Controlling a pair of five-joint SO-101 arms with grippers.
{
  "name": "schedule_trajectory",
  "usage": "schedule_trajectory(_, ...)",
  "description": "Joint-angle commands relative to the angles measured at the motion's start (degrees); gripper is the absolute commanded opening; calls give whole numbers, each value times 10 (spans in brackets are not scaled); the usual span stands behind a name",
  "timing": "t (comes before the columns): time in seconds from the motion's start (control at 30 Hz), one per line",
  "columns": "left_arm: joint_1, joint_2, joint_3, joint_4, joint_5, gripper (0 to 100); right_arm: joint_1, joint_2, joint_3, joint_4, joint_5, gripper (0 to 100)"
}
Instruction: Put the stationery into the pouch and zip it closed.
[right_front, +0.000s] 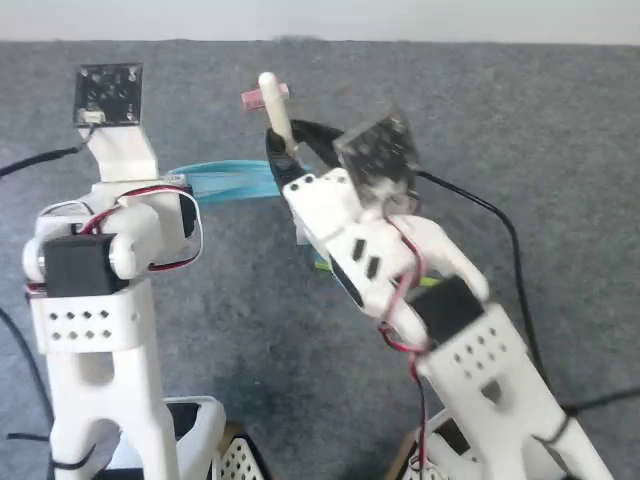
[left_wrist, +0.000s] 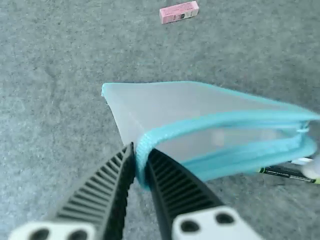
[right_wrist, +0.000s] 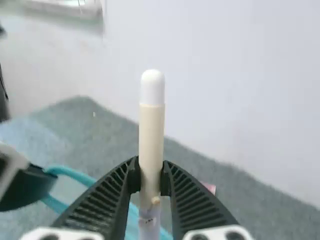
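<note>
A translucent pouch (left_wrist: 200, 125) with a turquoise zipper edge is held up off the grey carpet; its turquoise edge (right_front: 228, 184) runs between the two arms in the high view. My left gripper (left_wrist: 141, 162) is shut on the pouch's zipper corner. My right gripper (right_wrist: 149, 182) is shut on a cream pen with a white cap (right_wrist: 151, 130), held upright above the pouch; the high view has that pen (right_front: 277, 112) sticking up from the right gripper (right_front: 287, 150). A pink eraser (left_wrist: 179, 12) lies on the carpet beyond the pouch (right_front: 262, 97). A green-black pen (left_wrist: 287, 173) lies by the pouch's far end.
Grey carpet (right_front: 520, 120) covers the table, with open room to the right and far left. Black cables (right_front: 500, 225) trail beside the right arm. A pale wall (right_wrist: 225, 75) rises behind the carpet.
</note>
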Motion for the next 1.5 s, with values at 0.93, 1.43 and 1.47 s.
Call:
schedule_trajectory(0.93, 70, -4, -5, -15, 11, 12, -19, 116, -23, -171, 14, 7)
schedule_trajectory(1.43, 69, -4, -7, -16, 11, 12, -9, 110, 23, -167, 18, 153)
schedule_trajectory(1.47, 69, -4, -7, -16, 11, 12, -9, 110, 23, -167, 24, 153)
